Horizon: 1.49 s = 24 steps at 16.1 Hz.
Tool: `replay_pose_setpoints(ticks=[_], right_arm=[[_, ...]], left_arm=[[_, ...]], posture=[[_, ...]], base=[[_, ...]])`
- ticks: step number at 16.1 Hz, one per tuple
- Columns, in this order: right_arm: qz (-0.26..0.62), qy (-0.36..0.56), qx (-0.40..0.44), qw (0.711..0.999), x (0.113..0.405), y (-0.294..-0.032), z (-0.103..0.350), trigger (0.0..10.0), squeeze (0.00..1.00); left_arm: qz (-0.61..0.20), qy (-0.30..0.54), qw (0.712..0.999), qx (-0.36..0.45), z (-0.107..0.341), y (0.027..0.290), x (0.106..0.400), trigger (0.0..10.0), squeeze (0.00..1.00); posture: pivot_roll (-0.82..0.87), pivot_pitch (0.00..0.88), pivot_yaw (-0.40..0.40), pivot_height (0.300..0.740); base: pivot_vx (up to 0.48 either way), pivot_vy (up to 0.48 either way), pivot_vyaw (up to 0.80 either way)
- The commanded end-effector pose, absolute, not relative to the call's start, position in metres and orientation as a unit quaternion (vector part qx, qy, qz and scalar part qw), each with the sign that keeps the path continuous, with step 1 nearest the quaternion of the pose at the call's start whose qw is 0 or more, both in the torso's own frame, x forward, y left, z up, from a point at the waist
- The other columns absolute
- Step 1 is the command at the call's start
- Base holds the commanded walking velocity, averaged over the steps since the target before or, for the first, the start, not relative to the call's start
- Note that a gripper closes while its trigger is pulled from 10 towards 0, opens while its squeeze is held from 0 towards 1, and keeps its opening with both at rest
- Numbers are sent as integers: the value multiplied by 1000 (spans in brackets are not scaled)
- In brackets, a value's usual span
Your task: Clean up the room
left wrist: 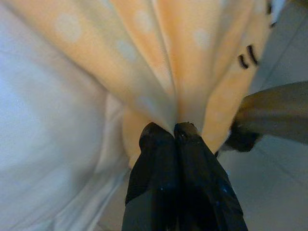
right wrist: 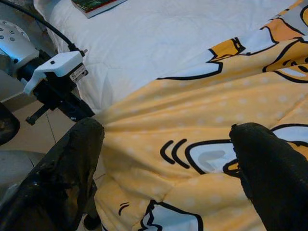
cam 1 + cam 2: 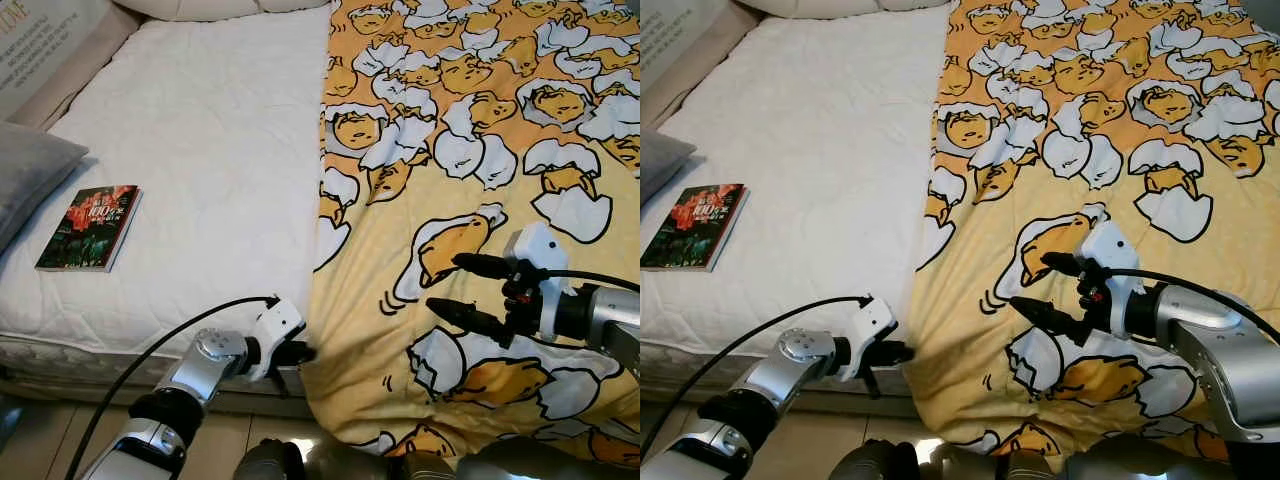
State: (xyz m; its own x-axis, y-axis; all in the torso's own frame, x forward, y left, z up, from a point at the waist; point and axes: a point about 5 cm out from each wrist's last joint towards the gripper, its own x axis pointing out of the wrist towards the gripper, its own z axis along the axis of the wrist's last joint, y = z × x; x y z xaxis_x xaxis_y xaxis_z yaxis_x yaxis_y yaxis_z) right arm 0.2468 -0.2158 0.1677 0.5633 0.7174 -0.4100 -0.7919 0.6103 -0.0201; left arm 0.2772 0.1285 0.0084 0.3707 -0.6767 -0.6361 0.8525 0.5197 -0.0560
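1. A bed with a white mattress (image 3: 200,150) has a yellow cartoon-egg blanket (image 3: 480,150) spread over its right half, the blanket's near edge hanging over the foot of the bed.
2. The left gripper (image 1: 174,131), at the bed's near edge, has its black fingers pressed together, pinching a gathered fold at the blanket's left corner.
3. The right gripper (image 3: 452,285) hovers above the blanket's near part, fingers spread apart, holding nothing.
4. A red-covered book (image 3: 90,228) lies flat on the mattress's left side, near a grey pillow (image 3: 30,175).
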Motion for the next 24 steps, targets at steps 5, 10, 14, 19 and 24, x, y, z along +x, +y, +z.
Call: replay_pose_setpoints(ticks=[5, 10, 14, 19, 24], right_arm=[[444, 199, -98, 868, 240, -210, 160, 10000, 0], [435, 209, -74, 873, 223, -202, 147, 10000, 0], [414, 209, -51, 884, 214, -204, 143, 10000, 0], [260, 183, -13, 948, 232, -178, 111, 10000, 0], [97, 171, 64, 978, 226, -166, 89, 10000, 0]], left_arm=[[-405, 293, 858, 115, 10, 136, 284, 10000, 1000], [-392, 230, 886, 86, 32, 145, 278, 10000, 0], [-350, 144, 925, 39, 74, 149, 266, 10000, 0], [-161, 63, 985, 17, 117, 154, 268, 10000, 0], [-124, 72, 989, 26, 117, 160, 262, 10000, 0]], posture=[[-104, 90, 107, 740], [-107, 37, 109, 740], [-98, 0, 96, 740], [-62, 0, 66, 740], [-62, 0, 67, 740]], base=[[0, 0, 0], [0, 0, 0], [0, 0, 0], [0, 0, 0], [0, 0, 0]])
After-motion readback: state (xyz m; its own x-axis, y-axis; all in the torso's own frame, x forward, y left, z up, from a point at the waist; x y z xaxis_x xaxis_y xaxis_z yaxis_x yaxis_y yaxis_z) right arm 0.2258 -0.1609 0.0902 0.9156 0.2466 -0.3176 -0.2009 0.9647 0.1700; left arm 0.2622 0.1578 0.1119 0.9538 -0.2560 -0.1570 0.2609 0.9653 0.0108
